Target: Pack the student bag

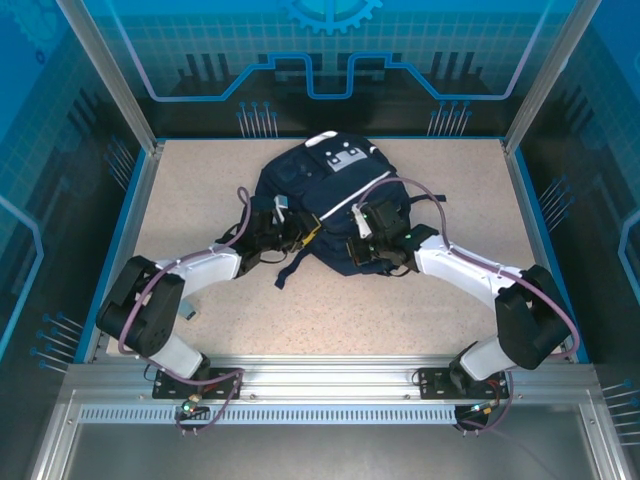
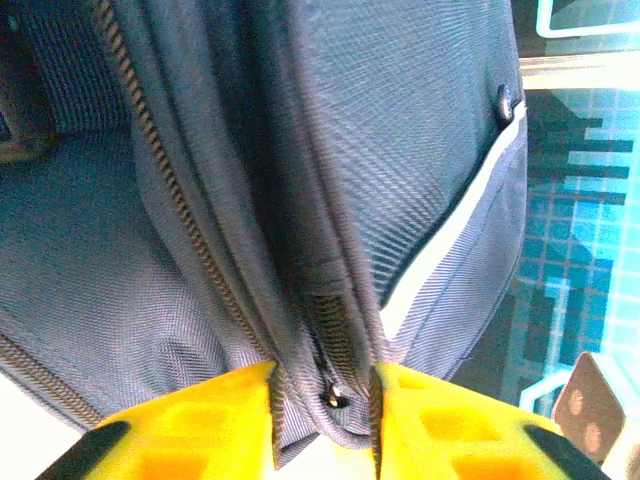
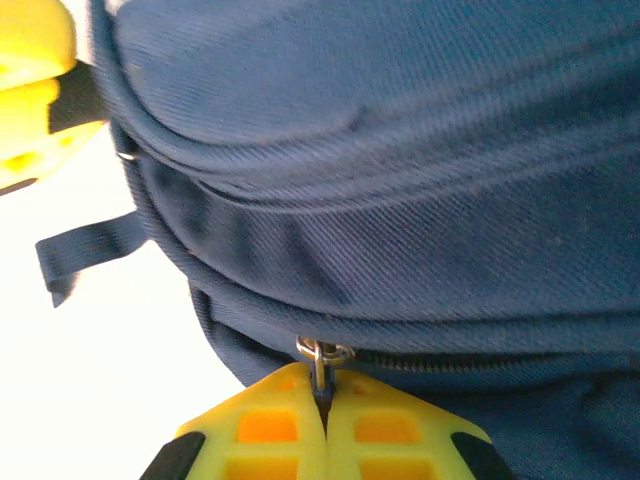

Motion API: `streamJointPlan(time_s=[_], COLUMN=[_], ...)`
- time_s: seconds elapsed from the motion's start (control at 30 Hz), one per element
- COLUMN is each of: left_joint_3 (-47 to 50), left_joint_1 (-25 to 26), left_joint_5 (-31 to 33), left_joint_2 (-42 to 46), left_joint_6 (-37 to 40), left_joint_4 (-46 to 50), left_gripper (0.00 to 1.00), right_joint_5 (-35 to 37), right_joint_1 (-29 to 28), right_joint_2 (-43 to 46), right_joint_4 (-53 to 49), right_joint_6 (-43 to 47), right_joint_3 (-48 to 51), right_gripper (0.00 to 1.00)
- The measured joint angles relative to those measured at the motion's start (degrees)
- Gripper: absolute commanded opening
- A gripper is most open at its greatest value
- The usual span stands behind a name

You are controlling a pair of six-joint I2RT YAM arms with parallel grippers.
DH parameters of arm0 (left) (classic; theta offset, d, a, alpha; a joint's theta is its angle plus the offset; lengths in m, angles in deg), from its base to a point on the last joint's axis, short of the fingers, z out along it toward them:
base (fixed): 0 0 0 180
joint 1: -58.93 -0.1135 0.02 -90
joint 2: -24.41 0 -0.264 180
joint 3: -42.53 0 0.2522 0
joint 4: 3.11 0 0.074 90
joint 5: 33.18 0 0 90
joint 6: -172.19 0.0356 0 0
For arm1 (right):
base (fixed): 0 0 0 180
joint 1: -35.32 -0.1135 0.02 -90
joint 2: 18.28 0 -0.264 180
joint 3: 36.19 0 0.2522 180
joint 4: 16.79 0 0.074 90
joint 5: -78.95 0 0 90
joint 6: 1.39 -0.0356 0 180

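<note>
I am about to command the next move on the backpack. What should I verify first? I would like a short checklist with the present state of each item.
1. Right gripper closed on the metal zipper pull of the large navy-blue fabric backpack: ok.
2. Left gripper has the zippered fabric fold between its fingers, but whether the hold is firm: cannot tell.
3. Zipper teeth beside the pull free of trapped fabric: cannot tell, too little is visible.
4. Dark strap apart from the right gripper: ok.
5. Backpack resting fully on the speckled table, away from its edges: no, its top end reaches the back edge.
</note>
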Motion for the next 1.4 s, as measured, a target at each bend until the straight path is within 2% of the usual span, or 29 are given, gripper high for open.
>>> streamJointPlan(time_s=[0.2, 0.4, 0.53, 0.67, 0.77, 0.9, 1.07, 1.2, 1.27, 1.33, 1.4], left_joint_3=[4.9, 7.6, 7.6, 7.6, 7.6, 7.6, 7.6, 7.7, 7.7, 7.7, 7.7], left_joint_1=[-0.8, -0.8, -0.8, -0.7, -0.8, -1.4, -3.5, -5.2, -6.2, -6.8, -7.4], left_joint_5=[2.4, 3.1, 3.4, 3.4, 3.5, 3.4, 2.9, 2.8, 2.8, 2.8, 3.1], left_joint_2=[6.5, 7.4, 7.2, 5.4, 4.7, 4.7, 4.7, 5.7, 6.4, 7.1, 7.9], left_joint_6=[0.0, -2.4, -3.8, -4.9, -5.8, -5.7, -4.9, -3.6, -2.7, -1.8, -0.7], left_joint_4=[0.3, 0.3, -0.7, -1.9, -2.4, -2.1, -0.8, 0.6, 1.5, 2.6, 4.2], left_gripper=[0.54, 0.53, 0.42, 0.22, 0.12, 0.06, 0.02, 0.03, 0.06, 0.17, 0.36], right_joint_5=[-4.8, -9.2, -10.3, -10.2, -9.0, -5.7, 0.7, 4.9, 6.1, 6.1, 5.9], right_joint_1=[-3.3, -4.7, -4.9, -4.9, -5.0, -5.5, -3.7, 0.8, 3.1, 3.9, 3.3], right_joint_2=[-6.2, -10.8, -11.4, -11.4, -11.4, -10.7, -4.9, -3.2, -3.1, -3.1, -3.1], right_joint_4=[0.2, 1.3, 1.8, 1.9, 0.8, 0.0, -2.2, -4.6, -5.4, -5.9, -6.5], right_joint_6=[0.0, 0.0, -0.1, -0.4, -0.7, -0.6, 0.7, 0.9, 0.6, 0.4, 0.4], right_joint_3=[-6.7, -10.6, -11.1, -11.1, -11.1, -10.3, -5.6, -4.8, -4.9, -5.0, -5.7], right_gripper=[0.0, 0.0, 0.0, 0.0, 0.0, 0.0, 0.0, 0.0, 0.0, 0.0, 0.0])
